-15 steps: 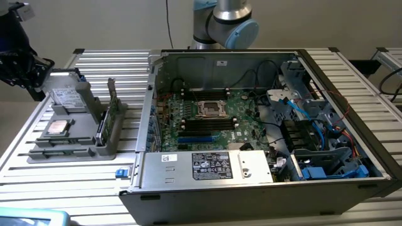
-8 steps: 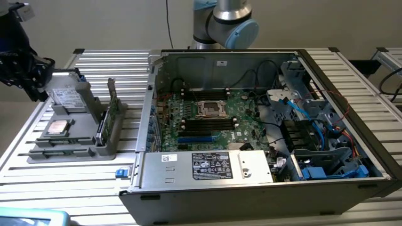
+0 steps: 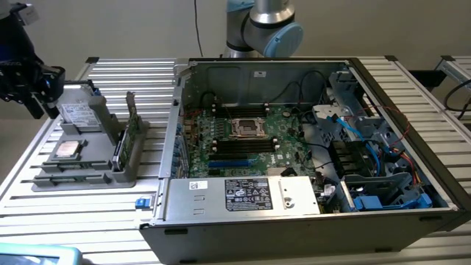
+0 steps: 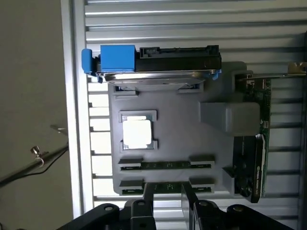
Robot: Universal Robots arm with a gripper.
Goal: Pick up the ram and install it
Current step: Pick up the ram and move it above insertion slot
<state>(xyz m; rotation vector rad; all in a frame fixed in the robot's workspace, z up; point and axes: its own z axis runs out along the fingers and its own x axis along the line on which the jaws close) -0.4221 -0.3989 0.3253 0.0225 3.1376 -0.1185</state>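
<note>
Two ram sticks stand on edge in slots of a grey holder (image 4: 177,129); one ram stick (image 4: 165,165) lies farther from my fingers and the other ram stick (image 4: 168,186) sits right at my fingertips. My gripper (image 4: 168,194) is open, with one finger on each side of the nearer stick's middle, high above it and holding nothing. In the exterior view the gripper (image 3: 41,105) hangs over the holder's (image 3: 88,176) far left end. The motherboard (image 3: 243,138) lies in the open computer case (image 3: 309,221), with black memory slots (image 3: 243,146) below the processor socket.
The holder also carries a hard drive (image 4: 158,62) with a blue tab, a square silver processor chip (image 4: 138,134) and a tall green card with a metal bracket (image 4: 254,143). The case walls, cables (image 3: 383,154) and power supply (image 3: 243,193) crowd the motherboard. The arm's base (image 3: 261,27) stands behind the case.
</note>
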